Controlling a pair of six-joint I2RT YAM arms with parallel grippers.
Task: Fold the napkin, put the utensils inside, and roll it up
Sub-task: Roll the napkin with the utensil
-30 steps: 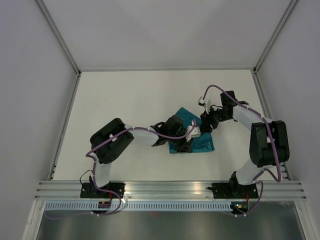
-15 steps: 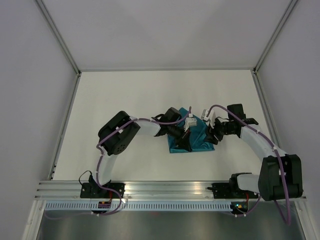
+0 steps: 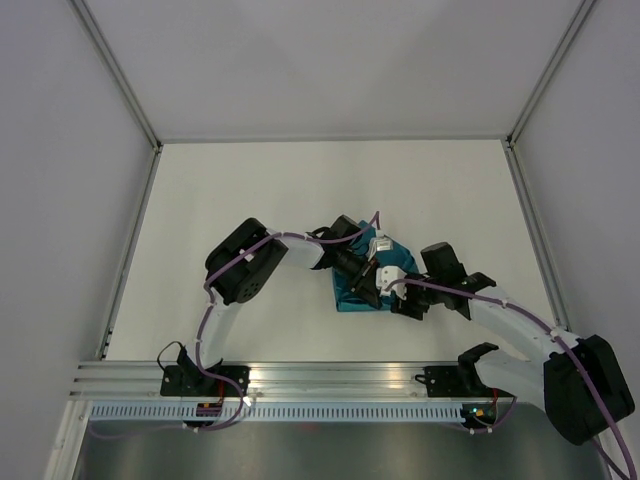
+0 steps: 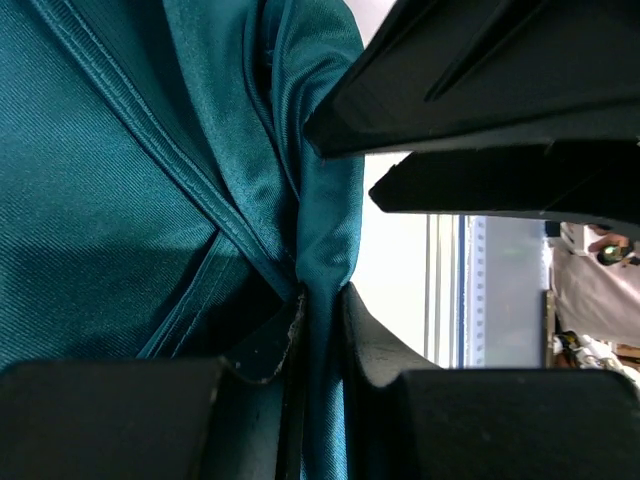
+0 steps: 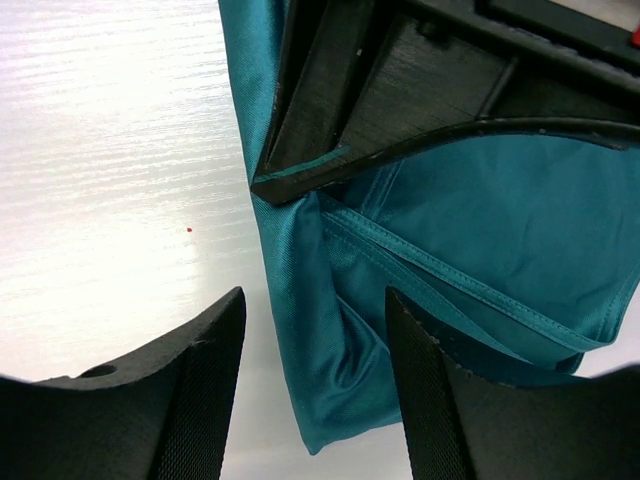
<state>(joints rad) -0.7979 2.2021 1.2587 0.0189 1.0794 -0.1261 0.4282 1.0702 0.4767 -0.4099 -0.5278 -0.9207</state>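
Observation:
The dark teal napkin [image 3: 353,290] lies bunched and folded at the table's middle, mostly covered by both grippers. My left gripper [image 3: 372,283] is shut on a fold of the napkin [image 4: 325,250], pinched between its pads. My right gripper [image 3: 398,298] is open, its fingers [image 5: 200,390] straddling the napkin's near corner [image 5: 330,330] just above the table. The left gripper's black fingers show at the top of the right wrist view [image 5: 330,110]. No utensils are visible in any view.
The white table [image 3: 240,200] is bounded by grey walls and metal rails; a slotted aluminium rail [image 3: 340,380] runs along the near edge by the arm bases. A tiny red speck [image 5: 189,230] lies on the table.
My right arm has swung from the napkin's far right side down to its near right corner. My left gripper shifted slightly and the napkin is bunched tighter.

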